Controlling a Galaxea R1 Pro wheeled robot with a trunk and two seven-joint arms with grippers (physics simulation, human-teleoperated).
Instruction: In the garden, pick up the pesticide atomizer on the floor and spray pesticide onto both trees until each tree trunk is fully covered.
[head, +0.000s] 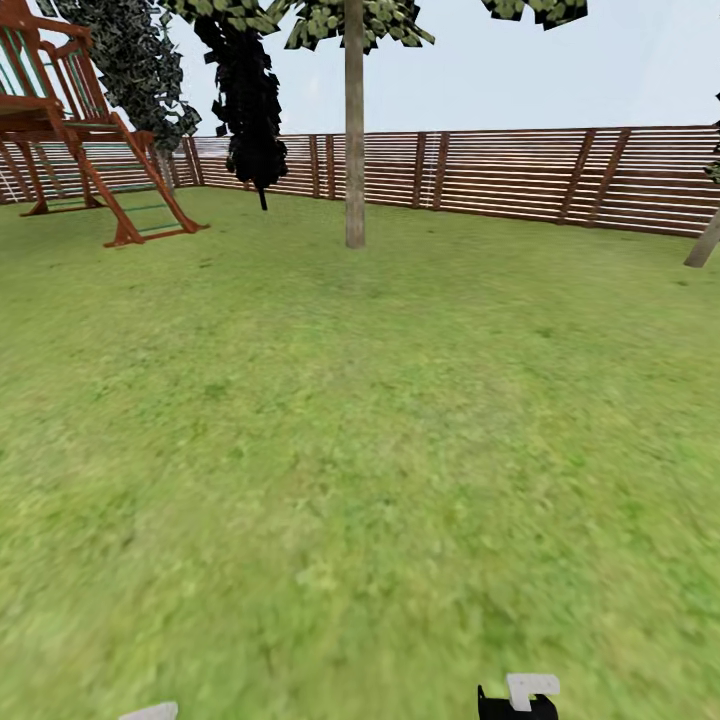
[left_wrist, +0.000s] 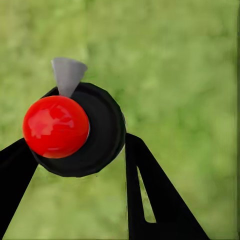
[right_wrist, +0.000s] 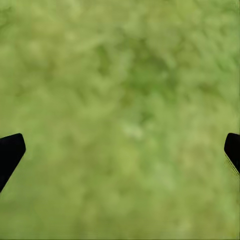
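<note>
Clamped between the two black fingers (left_wrist: 150, 195) of my left gripper (left_wrist: 75, 150) sits the pesticide atomizer (left_wrist: 82, 132), seen end-on from the left wrist camera: a round dark body with a glossy red top (left_wrist: 56, 126) and a small grey nozzle (left_wrist: 67, 74) jutting from its side. One finger presses against the bottle on each side, and blurred green lawn (left_wrist: 185, 75) lies behind it.

From the right wrist camera I see my right gripper (right_wrist: 122, 150) with its fingers spread wide, only the two dark fingertips (right_wrist: 10, 152) peeking in at opposite edges, nothing between them but grass (right_wrist: 125, 100).

On the head camera, a dark piece with a pale bracket (head: 520, 695) pokes in at the bottom edge on my right side, and a small pale sliver (head: 150, 712) at the bottom on my left; I cannot tell exactly which parts of the arms these are.

Ahead stretches the garden's grass (head: 350, 450), bare and open. Well beyond it stands a tree (head: 355, 20) with a straight grey-tan trunk (head: 355, 150), blocky green-white foliage at the top of the frame. It is well apart from me, in front of the brown slatted fence (head: 520, 175). A second leaning trunk (head: 703, 245) shows at the far right edge. A dark narrow tree (head: 250, 100) stands to the left of the straight trunk, and a reddish wooden play frame (head: 80, 130) sits at the far left. I see no white specks on the trunk from here.
</note>
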